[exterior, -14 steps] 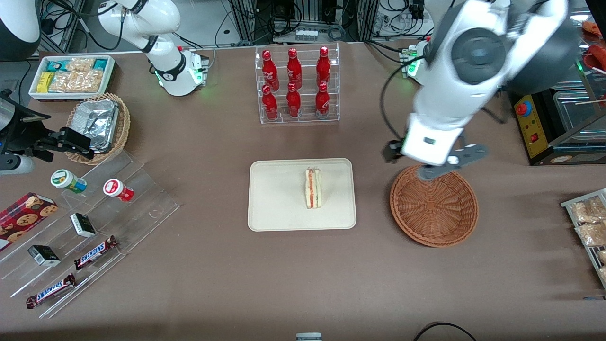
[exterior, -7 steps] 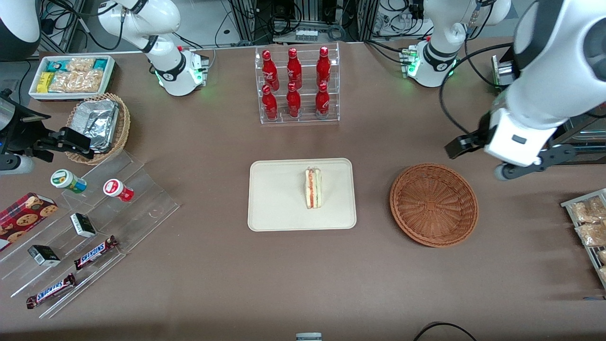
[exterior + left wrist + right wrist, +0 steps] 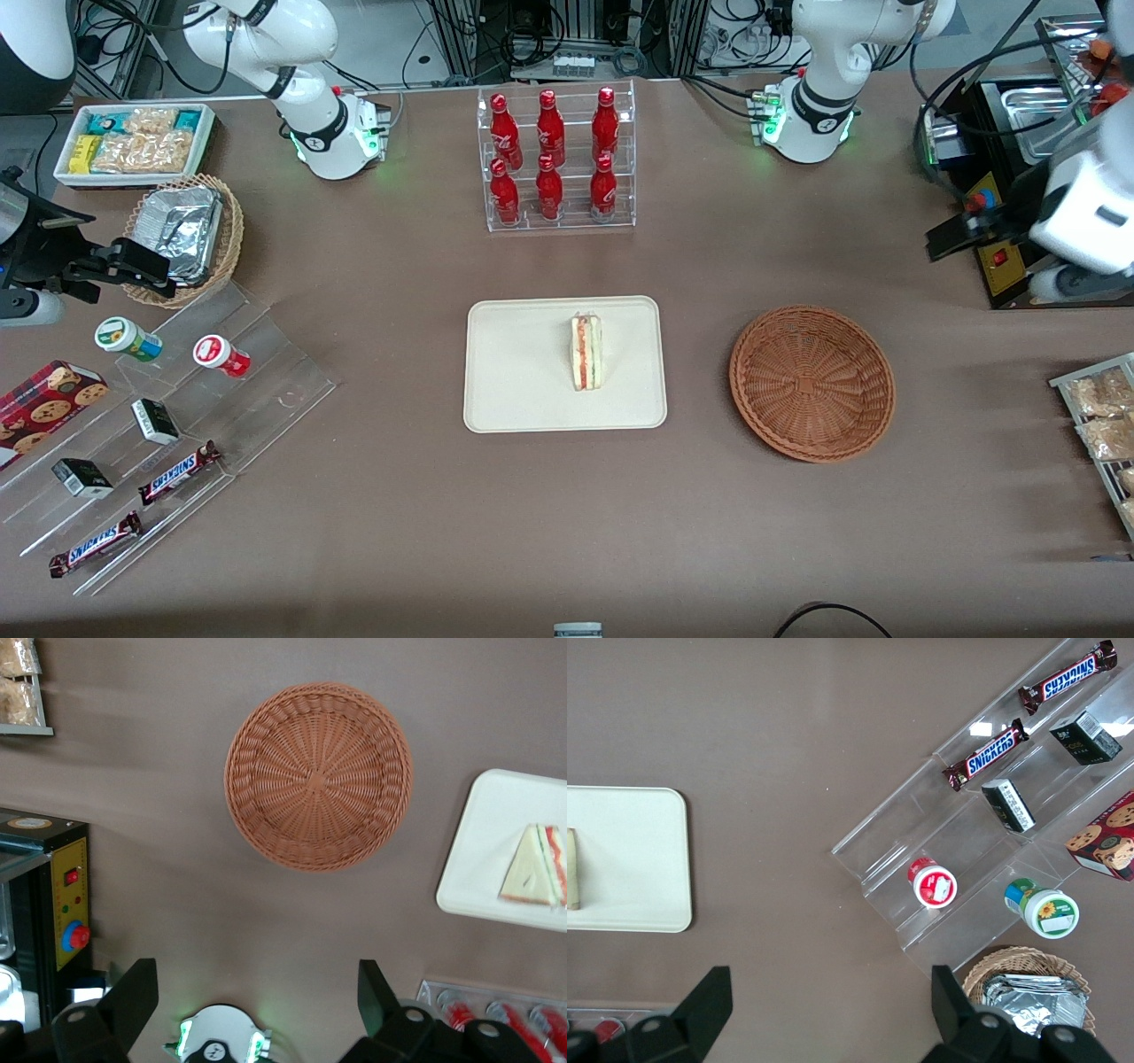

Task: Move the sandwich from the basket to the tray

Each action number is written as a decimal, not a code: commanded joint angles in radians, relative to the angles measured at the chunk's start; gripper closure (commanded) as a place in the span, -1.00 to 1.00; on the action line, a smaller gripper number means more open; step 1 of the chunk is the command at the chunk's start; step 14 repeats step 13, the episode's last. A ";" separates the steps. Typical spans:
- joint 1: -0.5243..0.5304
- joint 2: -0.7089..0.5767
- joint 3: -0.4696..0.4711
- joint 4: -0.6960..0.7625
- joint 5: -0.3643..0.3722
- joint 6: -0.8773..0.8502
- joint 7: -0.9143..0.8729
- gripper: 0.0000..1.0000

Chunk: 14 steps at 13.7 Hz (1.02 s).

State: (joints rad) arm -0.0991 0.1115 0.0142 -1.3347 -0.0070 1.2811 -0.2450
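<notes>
The sandwich [image 3: 586, 353] [image 3: 534, 877] lies on the cream tray [image 3: 523, 372] [image 3: 496, 842], its red and green filling edge showing. The reddish-brown basket [image 3: 811, 383] [image 3: 319, 775] sits beside the tray, toward the working arm's end of the table, with nothing in it. My gripper [image 3: 255, 992] is open, its two dark fingers [image 3: 133, 992] spread wide with nothing between them. It hangs high above the table, well away from the basket. In the front view the arm's white wrist [image 3: 1085, 221] sits at the working arm's end of the table.
A clear rack of red bottles [image 3: 555, 159] stands farther from the front camera than the tray. A black and yellow control box [image 3: 997, 239] [image 3: 66, 895] sits under the wrist. Snack packets [image 3: 1103, 416] lie near the basket. A stepped acrylic display [image 3: 168, 416] holds sweets toward the parked arm's end.
The arm has swung from high up near the basket out toward the working arm's end of the table. The sandwich, tray and basket have stayed put.
</notes>
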 commanded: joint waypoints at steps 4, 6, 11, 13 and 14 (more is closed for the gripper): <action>0.095 -0.182 0.038 -0.188 -0.019 0.004 0.272 -0.98; 0.087 -0.182 0.043 -0.185 -0.005 0.006 0.274 -0.98; 0.027 -0.150 0.046 -0.143 0.039 0.001 0.259 -0.98; 0.021 -0.142 0.047 -0.127 0.032 0.003 0.260 -0.98; 0.021 -0.142 0.047 -0.127 0.032 0.003 0.260 -0.98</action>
